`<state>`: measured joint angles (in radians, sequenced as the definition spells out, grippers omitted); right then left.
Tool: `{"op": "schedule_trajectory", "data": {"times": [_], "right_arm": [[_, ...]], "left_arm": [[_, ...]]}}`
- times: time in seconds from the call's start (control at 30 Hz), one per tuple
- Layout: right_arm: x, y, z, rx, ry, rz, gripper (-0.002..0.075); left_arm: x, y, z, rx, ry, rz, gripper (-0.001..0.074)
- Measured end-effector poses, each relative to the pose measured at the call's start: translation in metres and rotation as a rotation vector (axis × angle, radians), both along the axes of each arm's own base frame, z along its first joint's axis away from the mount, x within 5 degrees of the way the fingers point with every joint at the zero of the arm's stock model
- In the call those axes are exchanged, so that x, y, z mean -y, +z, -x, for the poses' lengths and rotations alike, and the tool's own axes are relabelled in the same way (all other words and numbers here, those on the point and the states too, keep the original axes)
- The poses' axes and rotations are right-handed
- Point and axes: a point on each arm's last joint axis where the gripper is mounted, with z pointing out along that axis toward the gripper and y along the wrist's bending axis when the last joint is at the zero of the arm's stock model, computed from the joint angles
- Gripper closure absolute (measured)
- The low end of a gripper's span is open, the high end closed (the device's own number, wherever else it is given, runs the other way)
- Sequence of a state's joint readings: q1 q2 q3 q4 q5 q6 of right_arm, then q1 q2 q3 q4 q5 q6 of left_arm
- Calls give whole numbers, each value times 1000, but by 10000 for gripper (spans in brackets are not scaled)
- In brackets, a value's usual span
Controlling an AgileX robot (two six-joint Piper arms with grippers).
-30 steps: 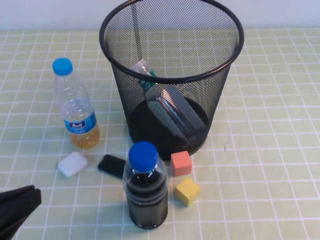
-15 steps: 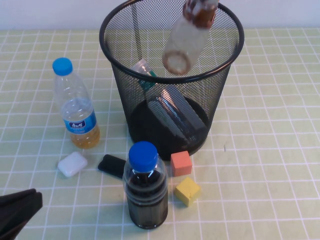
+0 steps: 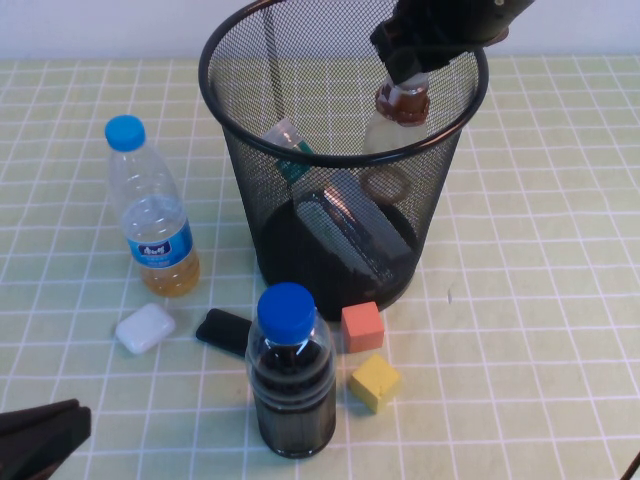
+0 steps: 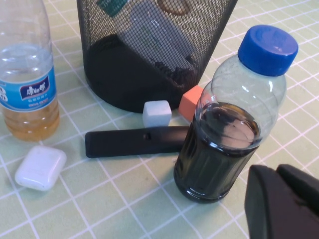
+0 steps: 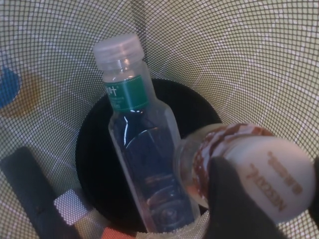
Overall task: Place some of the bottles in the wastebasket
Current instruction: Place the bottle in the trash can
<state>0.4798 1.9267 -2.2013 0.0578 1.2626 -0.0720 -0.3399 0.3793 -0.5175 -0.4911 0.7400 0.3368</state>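
The black wire-mesh wastebasket (image 3: 232, 150) stands at the back middle of the table. The clear bottle with the white-and-green label (image 3: 290, 146) lies slanted inside it, cap up, and shows in the right wrist view (image 5: 130, 107). My right gripper (image 3: 412, 62) is over the basket's right rim, shut on the white cap of the small rounded bottle with the brown neck band (image 3: 392, 135). That bottle hangs base-down inside the basket; its cap shows in the right wrist view (image 5: 269, 172). My left gripper (image 3: 38, 440) is shut and empty at the front left corner, near the dark bottle (image 4: 224, 144).
A tall clear blue-capped bottle (image 3: 150, 220) stands left of the basket. A dark blue-capped bottle (image 3: 290, 375) stands in front. Around it lie a white case (image 3: 145, 328), a black flat bar (image 3: 225, 330), an orange cube (image 3: 362, 326) and a yellow cube (image 3: 374, 382).
The small bottle came into view from the top and has moved down into the basket, with my right gripper now showing above it. The left gripper has barely moved.
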Motion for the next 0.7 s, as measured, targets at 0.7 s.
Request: {"op": "schedule_trajectory", "data": {"times": [0.7], "right_arm": [[13, 40, 28, 78, 4, -68, 449]], "left_arm": [[-1, -1, 0, 0, -4, -22, 739]]}}
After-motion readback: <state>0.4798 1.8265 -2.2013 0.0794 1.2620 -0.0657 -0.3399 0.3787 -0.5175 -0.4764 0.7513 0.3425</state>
